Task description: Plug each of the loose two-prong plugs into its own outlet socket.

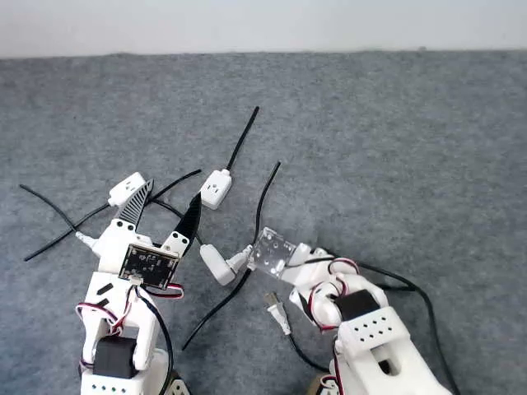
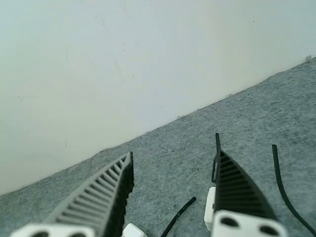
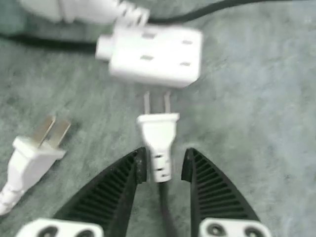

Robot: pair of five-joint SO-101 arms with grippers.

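Our right end effector (image 3: 164, 154) stands slightly open around the plug (image 3: 158, 133), whose prongs point straight ahead, along its fingers, at the socket (image 3: 153, 57) just beyond.

A: Where does everything sit from the socket block (image 1: 272, 251)?

B: The right hand (image 3: 164, 154) is just in front of it. A plug (image 3: 158, 131) lies between its fingers (image 3: 123, 182), prongs just short of the block. The loose plug (image 1: 276, 311) lies nearer still on the bench (image 1: 412, 164).

A: And behind?

B: The second socket (image 1: 216, 189) is behind-left and the third socket (image 1: 128, 189) farther left, with the left hand (image 1: 173, 193) between them.
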